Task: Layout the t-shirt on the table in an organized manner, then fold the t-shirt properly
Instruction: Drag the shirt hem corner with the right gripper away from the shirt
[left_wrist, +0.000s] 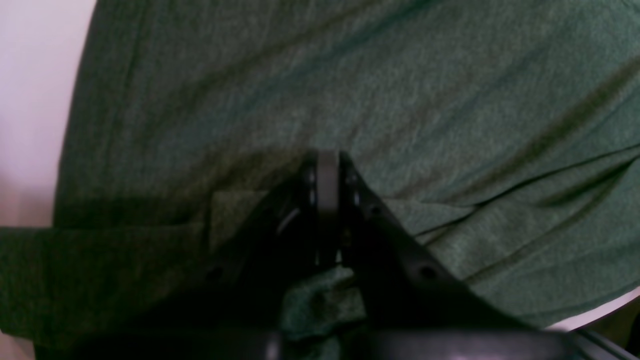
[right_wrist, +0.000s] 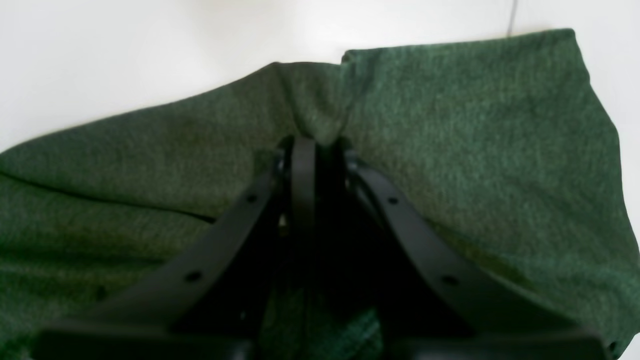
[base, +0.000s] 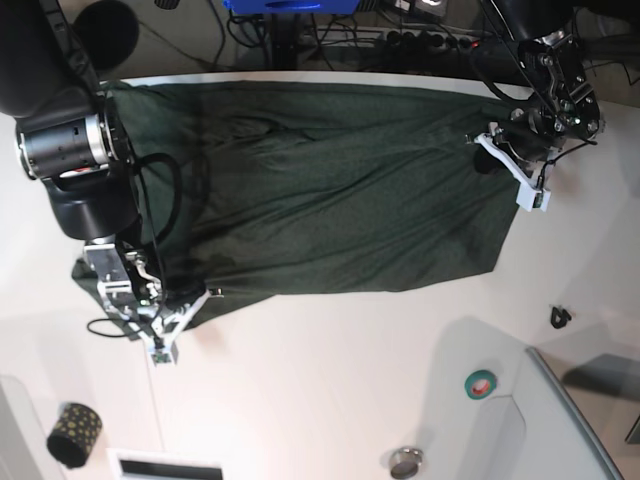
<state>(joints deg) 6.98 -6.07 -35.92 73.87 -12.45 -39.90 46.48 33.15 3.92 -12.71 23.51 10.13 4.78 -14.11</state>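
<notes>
Left tool (left_wrist: 327, 172): jaws pressed fully together, green cloth bunched between them near the base, so it has a pinch of the t-shirt (left_wrist: 350, 100). In the base view this left tool (base: 500, 150) sits at the shirt's right edge, on the picture's right.

Right tool (right_wrist: 317, 142): jaws drawn close with only a narrow gap, tips against a puckered ridge of t-shirt (right_wrist: 450, 125) fabric; cloth also shows between the jaws lower down. Looks like a grip on the cloth, but the exact contact at the tips is blurred. In the base view the right tool (base: 185, 305) is at the shirt's lower left corner, on the picture's left.

The t-shirt (base: 330, 190) lies spread across the upper part of the table (base: 330, 380), dark green, stretched between the two tools, with long creases running across it. A sleeve or folded flap sticks out beside the right tool.

Elsewhere on the table, well apart from the shirt: a green tape roll (base: 480, 383), a small round metal thing (base: 405, 462), a dark dotted cylinder (base: 74, 433), a small black clip (base: 559, 317), and a grey raised tray (base: 570, 420) at the corner.
</notes>
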